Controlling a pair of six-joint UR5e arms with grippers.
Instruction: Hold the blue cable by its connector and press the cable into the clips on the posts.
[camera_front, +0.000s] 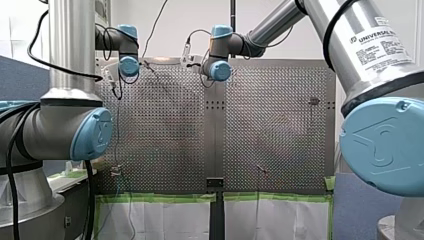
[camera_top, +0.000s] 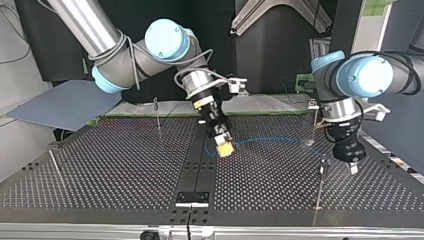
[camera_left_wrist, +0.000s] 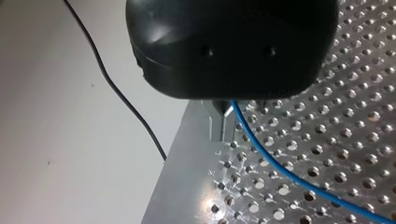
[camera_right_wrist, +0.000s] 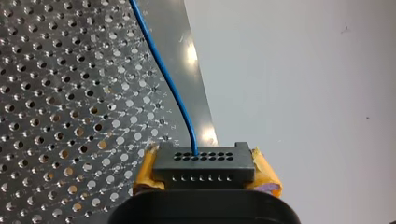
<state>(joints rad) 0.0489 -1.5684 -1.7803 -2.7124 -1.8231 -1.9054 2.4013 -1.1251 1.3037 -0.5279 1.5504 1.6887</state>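
One blue cable (camera_right_wrist: 170, 86) arcs over the bench (camera_top: 125, 165). Its single black connector (camera_right_wrist: 203, 165) is clamped between the yellow-padded fingers (camera_right_wrist: 145, 171) of my right gripper (camera_top: 225, 147). Four posts (camera_top: 158, 114) stand; their clips are too small to see. My left gripper (camera_top: 351, 164) hides its own hold, so I cannot tell.

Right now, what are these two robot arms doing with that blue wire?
My right arm's end effector grips the black connector of the blue cable between its yellow pads, high over the perforated table. The cable arcs across to my left arm's end effector and comes out from under it. Thin posts stand on the table; whether the cable sits in any clip yet is too small to tell.
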